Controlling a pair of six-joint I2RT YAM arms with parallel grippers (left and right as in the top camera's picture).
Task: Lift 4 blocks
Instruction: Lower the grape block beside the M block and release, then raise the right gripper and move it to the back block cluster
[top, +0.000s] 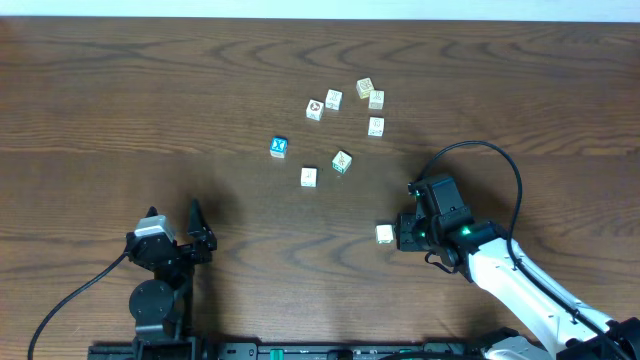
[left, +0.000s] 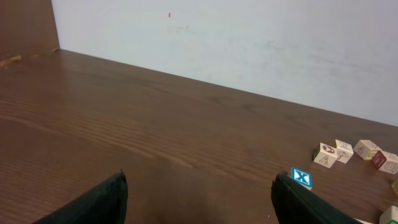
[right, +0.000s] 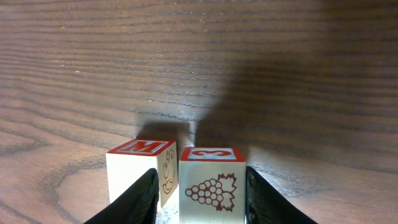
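**Overhead and wrist views: grasp stage of a lift.** We take the blue block (top: 279, 147) as landmark. The right hand (right: 199, 186) lies well to the right of it and nearer the robot, low over the table (top: 120, 100). Its fingers flank a grape block (right: 208, 186), with an M block (right: 127, 171) just beside that one. We cannot tell whether the fingers press or merely bracket them.

We judge that a lift is being set up, since no block is clearly off the wood. The next move calls for a firm squeeze, then a straight rise. The M block, partly hidden behind one finger, may be dragged or tipped.

The left hand (left: 199, 186) rests far to the left of the blue block and nearer the robot, open and empty. Seven loose blocks (top: 376, 126) lie scattered to the right of the blue block, well apart from both hands. A red-marked block (top: 315, 109) sits among them. We see nothing above the right hand that would hinder the rise.
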